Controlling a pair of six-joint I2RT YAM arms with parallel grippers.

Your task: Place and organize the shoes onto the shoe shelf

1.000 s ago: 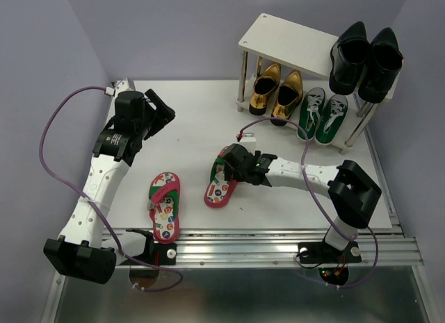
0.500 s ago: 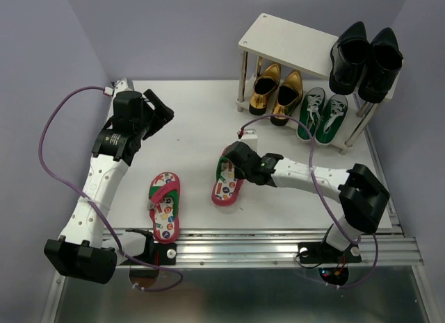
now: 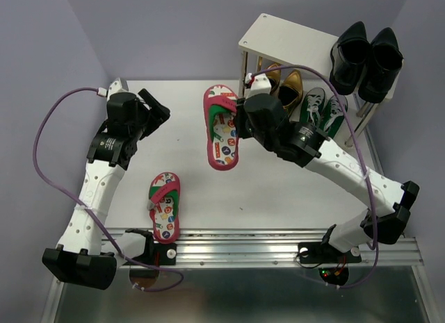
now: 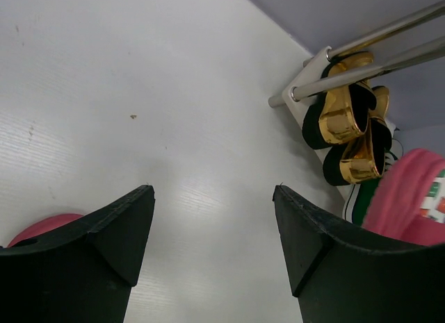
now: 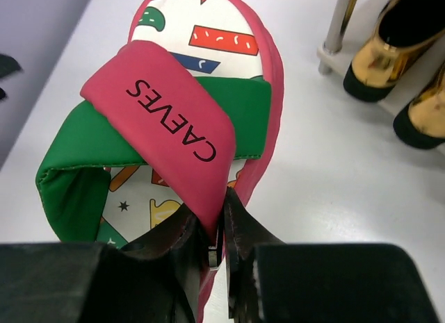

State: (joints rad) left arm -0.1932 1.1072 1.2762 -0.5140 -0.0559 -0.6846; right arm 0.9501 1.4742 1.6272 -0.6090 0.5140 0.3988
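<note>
My right gripper (image 3: 243, 121) is shut on the pink strap of a red-pink flip-flop (image 3: 222, 128) and holds it in the air left of the shoe shelf (image 3: 285, 38). In the right wrist view the jaws (image 5: 215, 206) pinch the pink strap of that flip-flop (image 5: 177, 114), next to the green one. Its mate (image 3: 165, 205) lies on the table near the front. Black loafers (image 3: 365, 59) stand on the shelf's top board. Gold loafers (image 3: 278, 87) and green sneakers (image 3: 323, 114) sit under it. My left gripper (image 3: 156, 109) hangs open and empty at the back left (image 4: 212, 191).
The left wrist view shows the gold loafers (image 4: 344, 128) by a shelf leg (image 4: 348, 73), and the held flip-flop (image 4: 410, 198) at the right edge. Purple walls close in on the table's left, back and right. The left half of the top board (image 3: 278, 35) is bare.
My right gripper shut on the flip-flop's strap, then lifted it off the table and carried it back toward the shelf. The left arm shifted only slightly.
</note>
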